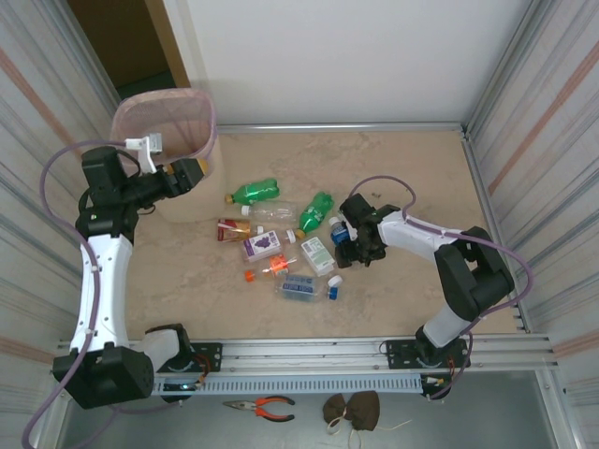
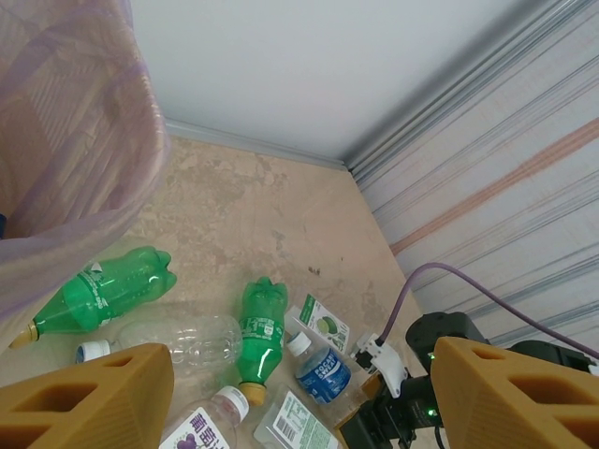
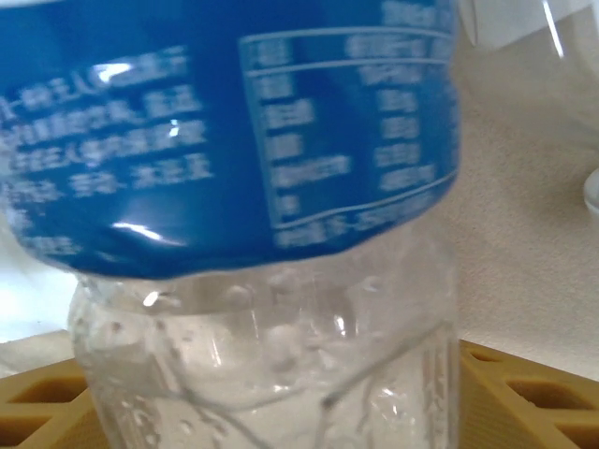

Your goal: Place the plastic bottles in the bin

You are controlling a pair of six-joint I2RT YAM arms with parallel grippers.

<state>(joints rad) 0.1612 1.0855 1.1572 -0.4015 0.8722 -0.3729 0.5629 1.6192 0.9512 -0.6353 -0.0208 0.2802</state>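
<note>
Top view: left claw (image 1: pixel 197 173) apart, empty, just beside bin (image 1: pixel 173 126). Right claw (image 1: pixel 348 238) at blue-label bottle (image 1: pixel 338 229), well apart from bin; loose bottles (image 1: pixel 262 245) between, mid-desk (image 1: pixel 421 168).
Left wrist: bin upper left; green bottles (image 2: pixel 260 323) below spread fingers (image 2: pixel 84 402).
Right wrist: claw part open around blue-label bottle, fingers on both sides.

The bottles (image 1: pixel 262 245) bunch at centre of the table (image 1: pixel 421 168), touching or just apart: tight gaps, little room for fingers btw them. Far right & near left of table bare, free to pass. Bin (image 1: pixel 182 131) in far left corner, side wall (image 1: pixel 37 112) close on its left, mouth open above. Left claw (image 1: pixel 192 173) hangs just beside bin, fingers spread, nothing btw. Right claw (image 1: pixel 344 234) at cluster's right edge, blue-label bottle (image 3: pixel 234 122) filling its gap.
</note>
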